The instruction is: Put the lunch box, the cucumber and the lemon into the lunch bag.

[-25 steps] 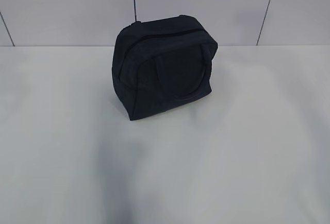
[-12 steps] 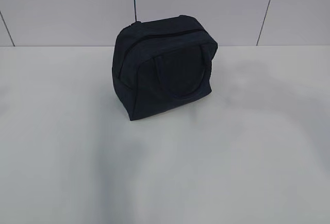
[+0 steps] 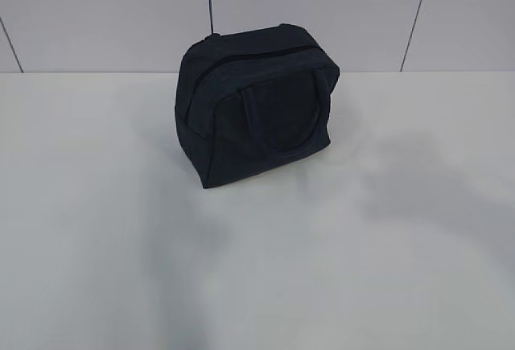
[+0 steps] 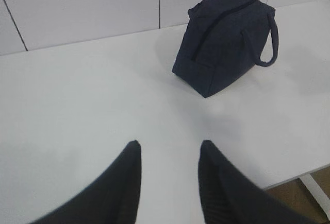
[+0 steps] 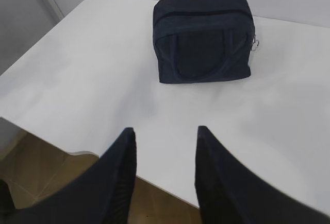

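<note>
Your left gripper [image 4: 167, 154] sits part open with nothing between the jaws, hanging over bare table [image 4: 77, 105] well short of the lunch bag [image 4: 221, 44]. Right gripper [image 5: 165, 141] is the same: jaws apart, empty, moving above the near table edge with floor [image 5: 46, 183] showing under it. Neither arm shows in the exterior view, though both are moving. The bag stands upright toward the back of the table, near the tiled wall [image 3: 105, 12], one loop handle [image 3: 282, 117] draped over the front face. The zipper [image 3: 241, 56] runs across the top as a dark line and looks shut, though on dark fabric you can't be sure. A small silver ring pull [image 5: 254, 42] shows at the bag's right end, in the right wrist view only. No lunch box, cucumber or lemon visible in any view; either they're inside the bag or out of frame, can't tell which. If the zip really is shut with no items on the table, I'd judge packing done. The second handle is mostly hidden behind the bag.
</note>
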